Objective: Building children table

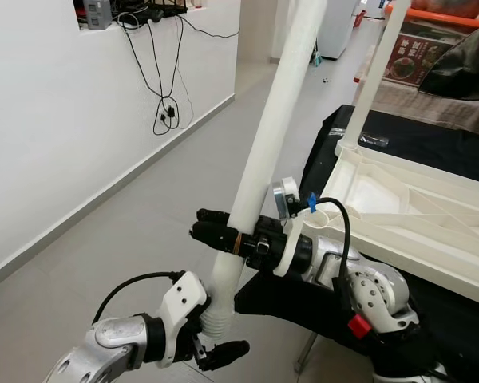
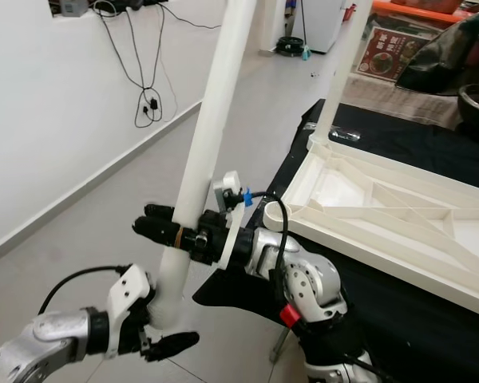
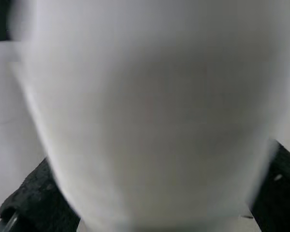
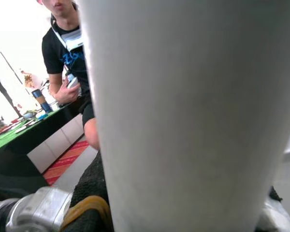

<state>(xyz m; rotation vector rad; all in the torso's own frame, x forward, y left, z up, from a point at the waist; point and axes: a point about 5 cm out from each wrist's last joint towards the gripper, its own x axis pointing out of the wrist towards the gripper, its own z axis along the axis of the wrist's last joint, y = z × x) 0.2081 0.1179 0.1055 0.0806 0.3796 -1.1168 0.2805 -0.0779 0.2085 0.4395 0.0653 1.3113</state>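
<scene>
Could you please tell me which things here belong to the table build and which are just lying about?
Job:
loose table leg, held by left gripper and right gripper
upturned tabletop
fitted leg

Lying about:
wall cables
printed box

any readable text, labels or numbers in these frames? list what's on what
Nothing can be read.
Red printed box behind the upturned tabletop: has lettering, too small and blurred.
Person's black T-shirt: blue print, illegible.
White table leg, held by both grippers: no markings.
</scene>
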